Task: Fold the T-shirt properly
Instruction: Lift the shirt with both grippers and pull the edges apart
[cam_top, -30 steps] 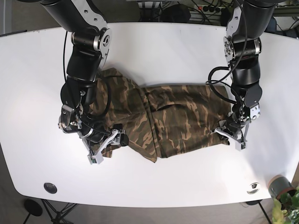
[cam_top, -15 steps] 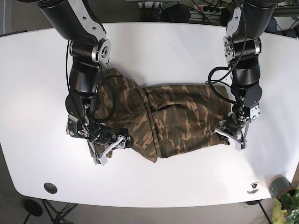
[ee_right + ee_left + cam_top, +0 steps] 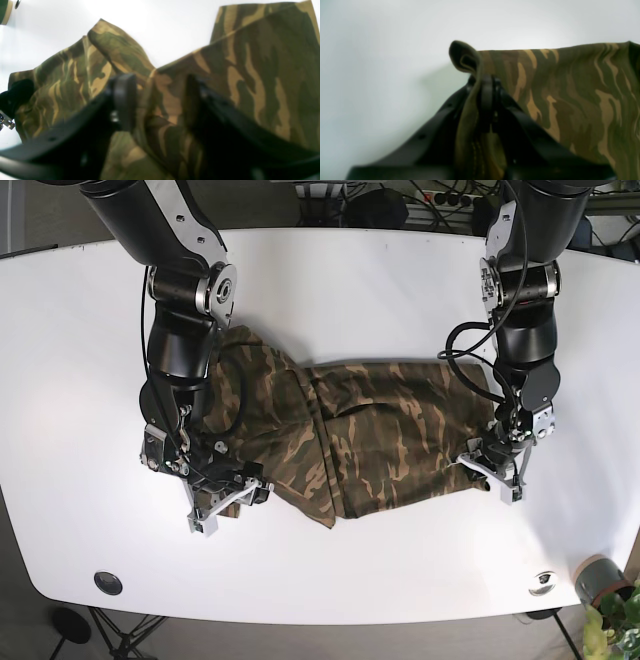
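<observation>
The camouflage T-shirt [image 3: 380, 440] lies crumpled across the middle of the white table, its left part bunched and folded over. My left gripper [image 3: 493, 472] sits at the shirt's lower right corner. The left wrist view shows that gripper [image 3: 483, 82] shut on a raised edge of the T-shirt [image 3: 570, 87], with the cloth curling up above the tips. My right gripper [image 3: 228, 498] is at the shirt's lower left corner. In the right wrist view this gripper [image 3: 158, 96] is open, with a fold of the T-shirt [image 3: 250, 62] standing between its fingers.
The white table [image 3: 400, 280] has a curved front edge. A black round fitting [image 3: 107, 582] sits at the front left and a metal one [image 3: 542, 582] at the front right. A grey cup [image 3: 598, 578] and a plant stand beyond the right corner. Cables lie behind the table.
My right gripper has lowered a little at the shirt's lower left corner and its fingers have narrowed. The left gripper has stayed in place on the right corner.
</observation>
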